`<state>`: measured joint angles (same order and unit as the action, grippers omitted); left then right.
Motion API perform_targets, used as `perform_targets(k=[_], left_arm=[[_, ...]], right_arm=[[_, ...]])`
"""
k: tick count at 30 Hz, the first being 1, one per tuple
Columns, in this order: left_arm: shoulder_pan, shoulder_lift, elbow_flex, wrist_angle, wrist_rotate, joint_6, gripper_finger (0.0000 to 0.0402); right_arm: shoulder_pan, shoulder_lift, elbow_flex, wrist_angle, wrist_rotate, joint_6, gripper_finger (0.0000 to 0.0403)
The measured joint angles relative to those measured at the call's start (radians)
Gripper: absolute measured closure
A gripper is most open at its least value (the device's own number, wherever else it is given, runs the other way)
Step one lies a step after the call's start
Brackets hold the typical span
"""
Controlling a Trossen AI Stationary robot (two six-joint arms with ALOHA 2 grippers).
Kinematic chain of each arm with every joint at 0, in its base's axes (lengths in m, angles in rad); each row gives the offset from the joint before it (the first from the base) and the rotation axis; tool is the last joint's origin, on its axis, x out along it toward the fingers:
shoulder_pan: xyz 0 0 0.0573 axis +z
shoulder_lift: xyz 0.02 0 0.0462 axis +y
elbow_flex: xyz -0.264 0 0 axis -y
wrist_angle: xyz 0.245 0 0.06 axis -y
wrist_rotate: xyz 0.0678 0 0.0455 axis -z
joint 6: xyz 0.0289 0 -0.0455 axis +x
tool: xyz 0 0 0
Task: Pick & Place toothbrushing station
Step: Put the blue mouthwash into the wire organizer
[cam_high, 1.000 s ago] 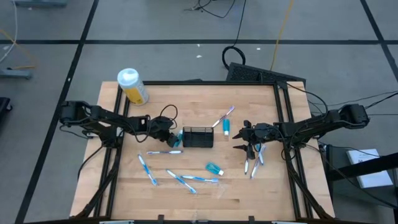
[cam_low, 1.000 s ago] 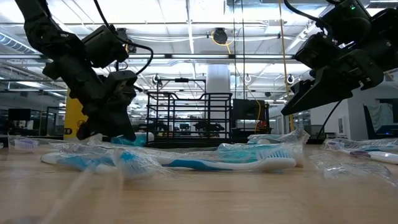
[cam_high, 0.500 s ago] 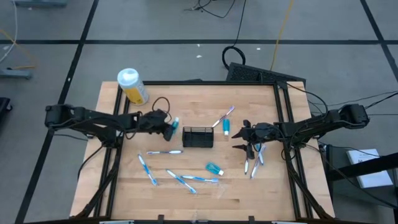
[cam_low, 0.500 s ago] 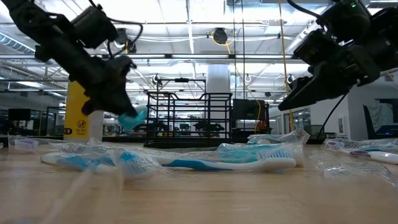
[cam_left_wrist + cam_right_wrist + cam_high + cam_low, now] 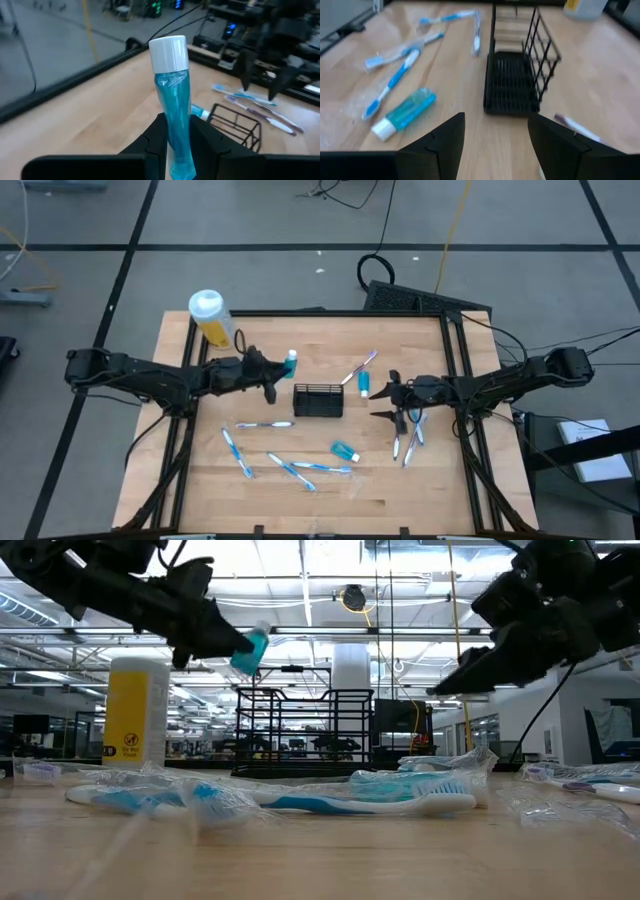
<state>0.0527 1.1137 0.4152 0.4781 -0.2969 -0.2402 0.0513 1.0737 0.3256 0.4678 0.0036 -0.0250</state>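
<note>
One yellow bottle (image 5: 213,319) with a white cap stands at the table's far left corner; its label print is too small for me to read. My left gripper (image 5: 277,376) is clamped on a teal tube (image 5: 174,110), white cap pointing outward, raised off the wood just left of the black wire basket (image 5: 319,399). Wrapped toothbrushes (image 5: 294,467) lie scattered nearer the front edge, with another teal tube (image 5: 346,450) among them. My right gripper (image 5: 384,401) hovers right of the basket, fingers spread wide, holding nothing.
</note>
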Motion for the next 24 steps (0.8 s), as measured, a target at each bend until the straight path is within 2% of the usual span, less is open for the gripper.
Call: perform_targets(k=[3,7,13,24], left_arm=[[-0.015,0.017,0.0,0.063,0.007,0.052,0.0339],[-0.023,0.058,0.001,0.111,0.008,0.076,0.0339],[-0.024,0.124,0.001,0.197,0.061,0.093,0.0339],[-0.025,0.209,0.001,0.315,0.123,0.14,0.0339]], right_arm=[[-0.024,0.0,0.003,0.066,-0.002,-0.016,0.0195],[-0.082,0.0,0.07,0.043,-0.032,-0.022,0.0195],[-0.135,0.046,0.307,-0.227,-0.086,-0.097,0.0195],[-0.206,0.283,0.763,-0.64,-0.165,-0.223,0.0195]])
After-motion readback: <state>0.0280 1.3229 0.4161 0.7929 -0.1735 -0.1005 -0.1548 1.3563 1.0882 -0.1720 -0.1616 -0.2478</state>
